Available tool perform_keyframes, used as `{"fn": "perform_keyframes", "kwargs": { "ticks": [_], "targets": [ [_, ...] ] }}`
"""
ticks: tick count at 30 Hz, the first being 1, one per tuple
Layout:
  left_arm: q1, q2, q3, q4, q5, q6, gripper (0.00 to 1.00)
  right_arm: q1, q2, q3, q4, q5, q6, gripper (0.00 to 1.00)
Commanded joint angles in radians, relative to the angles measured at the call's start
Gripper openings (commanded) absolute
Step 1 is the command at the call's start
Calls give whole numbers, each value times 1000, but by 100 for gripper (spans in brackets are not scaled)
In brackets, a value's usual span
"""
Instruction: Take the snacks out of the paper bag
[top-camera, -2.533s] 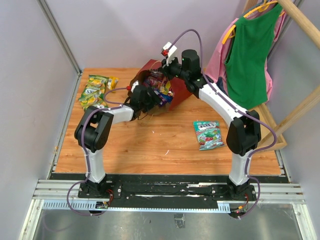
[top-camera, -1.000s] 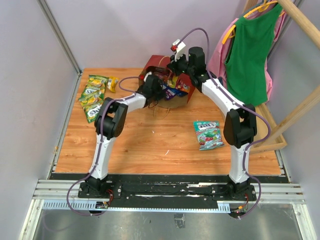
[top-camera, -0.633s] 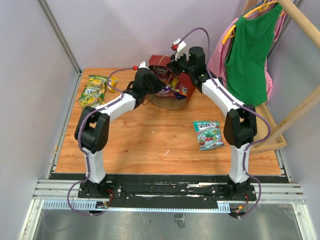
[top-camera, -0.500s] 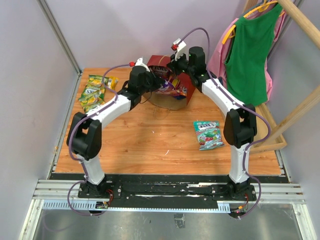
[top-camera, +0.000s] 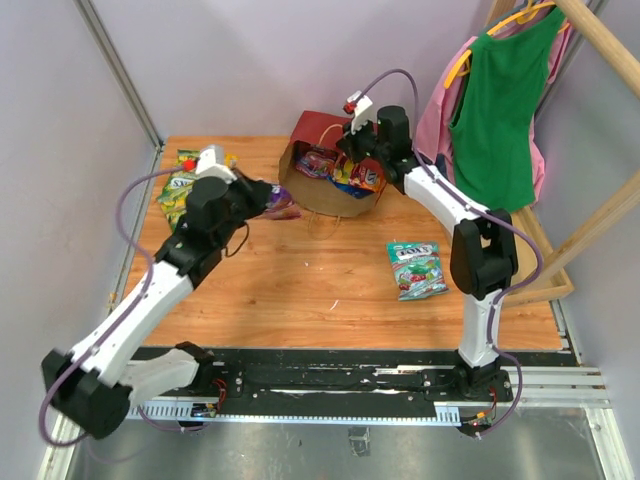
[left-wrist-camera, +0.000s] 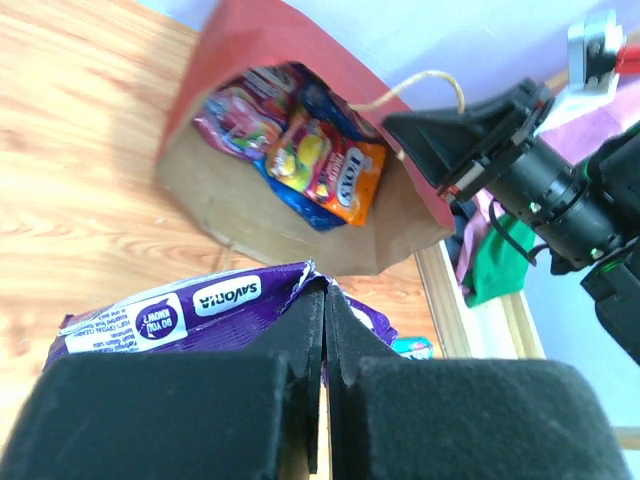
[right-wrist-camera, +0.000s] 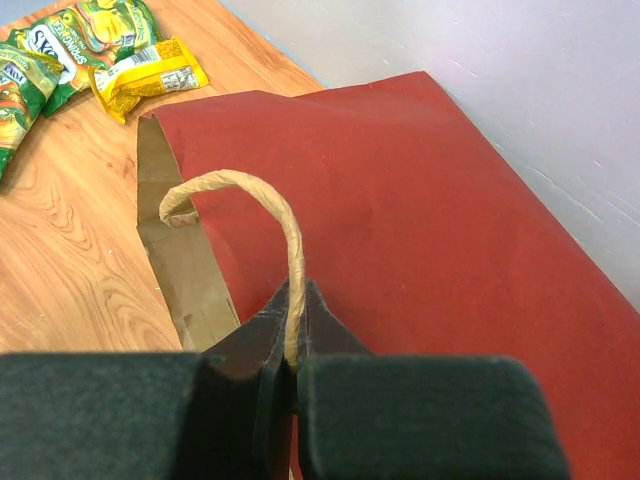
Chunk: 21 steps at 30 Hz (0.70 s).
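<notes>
Showing in the left wrist view — left tool (left-wrist-camera: 318, 300) clamped on a purple packet (left-wrist-camera: 190, 312) just outside the bag (left-wrist-camera: 250, 35) mouth, more packets (left-wrist-camera: 322, 168) lying inside. Right wrist view gives the right tool (right-wrist-camera: 292, 345) pinched on the bag handle (right-wrist-camera: 272, 200). Overhead: green packets (top-camera: 183, 187) at the bench's (top-camera: 300, 295) far left, teal packet (top-camera: 416, 268) right — right arm (top-camera: 440, 200) covers the bag's far rim.

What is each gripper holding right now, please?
Left gripper: closed on the purple packet.
Right gripper: closed on the bag handle.
</notes>
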Motion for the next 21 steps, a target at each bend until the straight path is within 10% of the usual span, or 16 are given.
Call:
{"fn": "perform_keyframes", "kwargs": {
  "ticks": [1, 9, 21],
  "targets": [
    [-2, -207, 8, -304, -297, -138, 1, -8, -62, -31, 49, 32, -18, 1],
    [3, -278, 107, -886, -734, -563, 1, -9, -38, -59, 114, -1, 60, 1],
    [474, -77, -90, -670, -239, -469, 1, -9, -64, -109, 131, -5, 70, 1]
  ]
}}
